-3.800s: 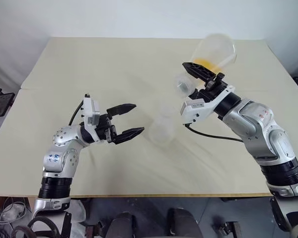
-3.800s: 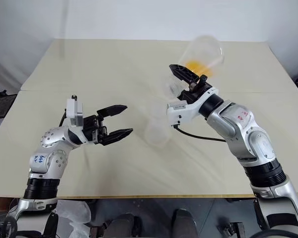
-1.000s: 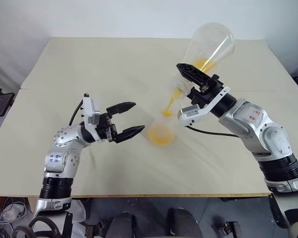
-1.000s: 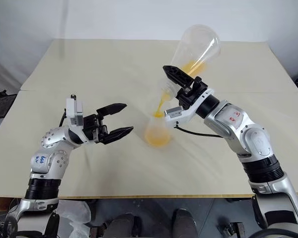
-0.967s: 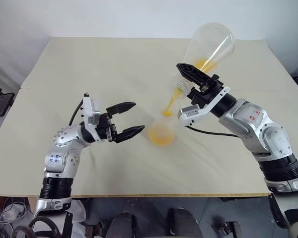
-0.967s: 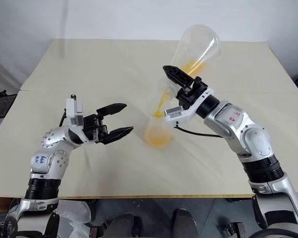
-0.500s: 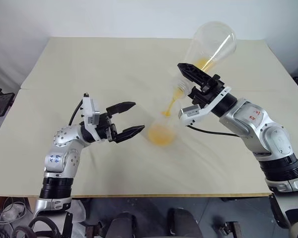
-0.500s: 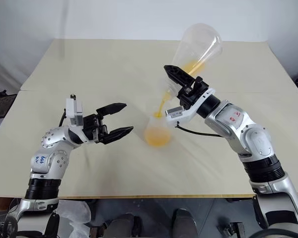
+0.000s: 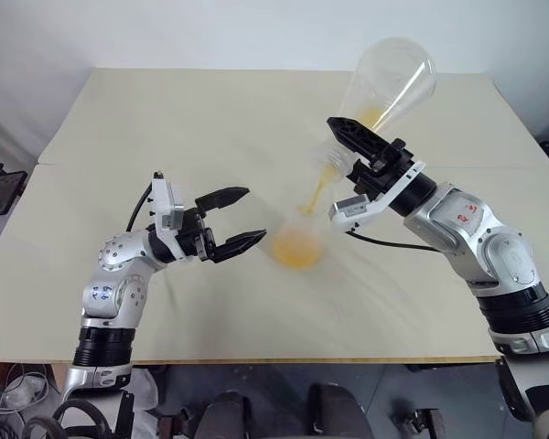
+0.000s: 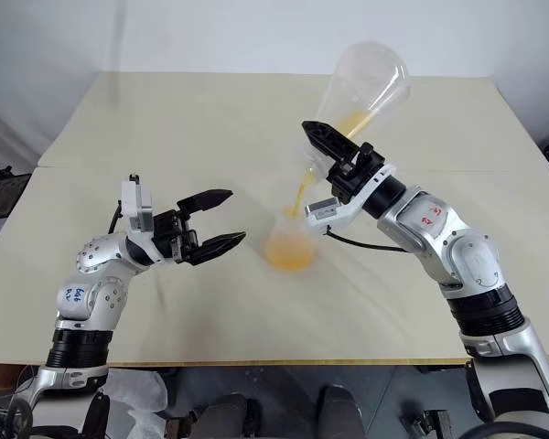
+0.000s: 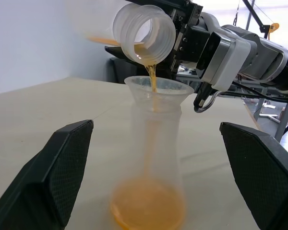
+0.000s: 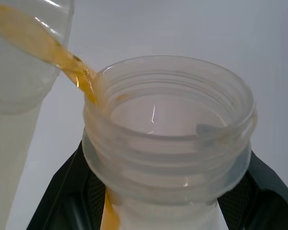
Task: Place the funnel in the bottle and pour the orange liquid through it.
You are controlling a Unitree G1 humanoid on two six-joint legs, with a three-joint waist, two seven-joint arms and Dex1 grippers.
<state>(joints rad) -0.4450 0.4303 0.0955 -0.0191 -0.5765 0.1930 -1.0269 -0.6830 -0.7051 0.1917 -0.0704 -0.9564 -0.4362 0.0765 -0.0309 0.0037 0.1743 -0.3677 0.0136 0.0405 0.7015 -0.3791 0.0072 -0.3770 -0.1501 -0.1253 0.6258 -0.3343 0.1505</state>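
The bottle (image 9: 297, 242) stands upright on the table's middle with the funnel (image 11: 158, 89) seated in its neck. Orange liquid (image 11: 147, 211) pools in the bottle's base. My right gripper (image 9: 359, 151) is shut on the threaded neck of a large clear flask (image 9: 390, 84), held tilted mouth-down above the funnel. A thin orange stream (image 9: 318, 190) falls from the flask's mouth (image 11: 144, 31) into the funnel. A little orange liquid still lies inside the flask (image 10: 349, 122). My left gripper (image 9: 253, 216) stands open just left of the bottle, its fingers (image 11: 62, 165) on either side without touching.
The cream table (image 9: 165, 119) stretches wide and bare to the left and behind the bottle. A black object (image 9: 0, 190) sits off the table's left edge. The front edge (image 9: 284, 358) runs close below both arms.
Since the earliest frame the flask has tipped further and orange liquid has begun streaming into the funnel, pooling in the bottle. Over the last second the flask and left gripper have held still.
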